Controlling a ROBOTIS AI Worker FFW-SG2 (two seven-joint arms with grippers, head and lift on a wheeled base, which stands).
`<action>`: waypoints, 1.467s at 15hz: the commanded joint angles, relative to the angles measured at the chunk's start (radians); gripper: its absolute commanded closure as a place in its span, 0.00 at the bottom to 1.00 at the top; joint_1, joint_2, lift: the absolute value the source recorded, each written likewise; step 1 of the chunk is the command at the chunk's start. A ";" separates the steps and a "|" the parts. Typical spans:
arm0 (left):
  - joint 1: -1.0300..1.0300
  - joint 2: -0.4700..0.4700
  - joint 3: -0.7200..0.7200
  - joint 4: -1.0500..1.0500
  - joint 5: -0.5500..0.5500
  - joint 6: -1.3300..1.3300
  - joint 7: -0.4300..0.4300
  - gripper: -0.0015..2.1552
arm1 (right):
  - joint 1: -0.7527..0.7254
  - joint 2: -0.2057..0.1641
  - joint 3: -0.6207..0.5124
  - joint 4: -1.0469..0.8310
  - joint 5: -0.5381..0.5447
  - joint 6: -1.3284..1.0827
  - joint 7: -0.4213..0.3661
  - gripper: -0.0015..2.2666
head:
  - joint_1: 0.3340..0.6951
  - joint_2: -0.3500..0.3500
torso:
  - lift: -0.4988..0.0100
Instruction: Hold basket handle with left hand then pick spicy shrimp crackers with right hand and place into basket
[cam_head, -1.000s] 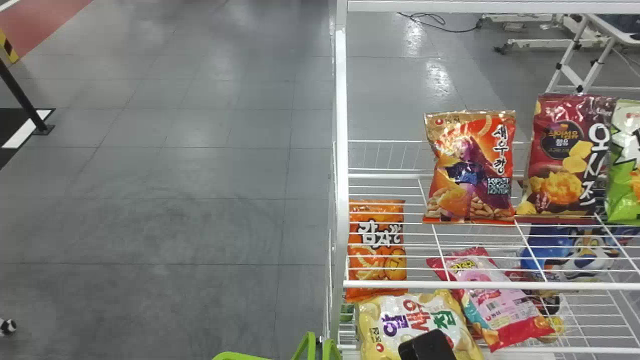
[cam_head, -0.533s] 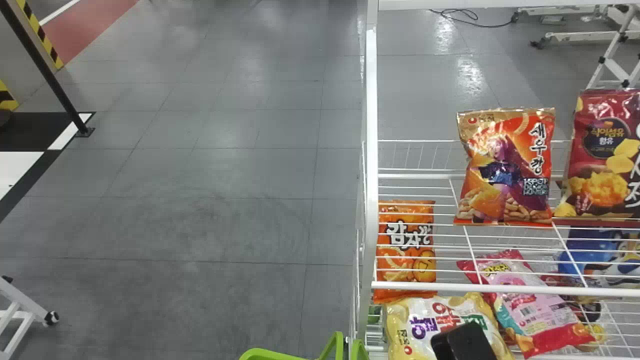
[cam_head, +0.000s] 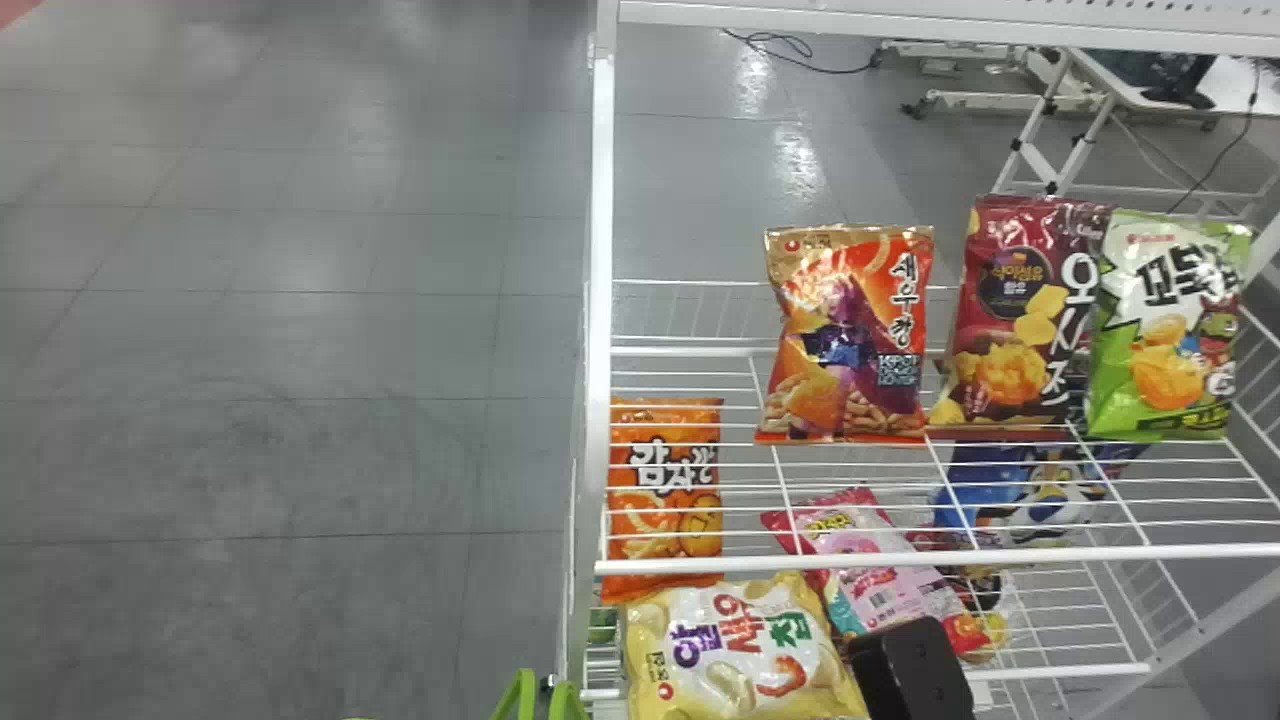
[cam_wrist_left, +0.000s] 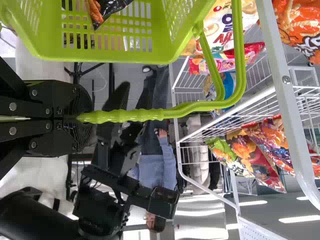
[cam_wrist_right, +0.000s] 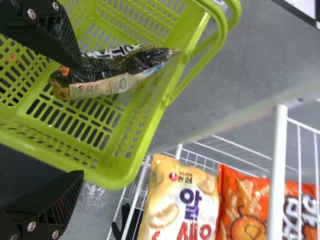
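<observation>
Basket handle: the left gripper (cam_wrist_left: 82, 118) has its 2 fingers pressed onto the green handle (cam_wrist_left: 120, 116), probably to steady the basket for loading; the grip is rippled, smooth plastic.
Basket (cam_wrist_right: 112, 177): beside the rack's left end, likely for a short carry; slotted green plastic, 1 glossy dark-and-tan bag (cam_wrist_right: 107, 82) lying inside.
Right gripper (cam_wrist_right: 78, 120): jaws spread, nothing between them, ribbed black pads.
Spicy shrimp crackers (cam_head: 850, 335): upright on the upper shelf (cam_head: 940, 558), leftmost of 3 bags, front outward, presumably for easy reach; crinkled, shiny orange-red film, flat crimped ends, puffed middle.
Shelf: thin white wires, a round front rail.
</observation>
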 joint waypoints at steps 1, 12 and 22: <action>0.000 -0.004 0.000 0.001 -0.004 0.001 0.000 0.88 | 0.021 0.006 -0.090 -0.060 -0.022 0.005 0.006 0.03 | 1.00 0.21 | 0.91; -0.003 -0.020 -0.015 0.012 -0.033 0.001 0.000 0.88 | 0.047 0.088 -0.114 0.132 -0.028 -0.850 0.058 0.03 | 1.00 0.25 | 0.91; -0.015 -0.038 -0.041 0.027 -0.059 0.001 -0.006 0.88 | 0.109 0.069 -0.028 0.382 0.113 -1.519 -0.065 0.04 | 1.00 0.09 | 0.91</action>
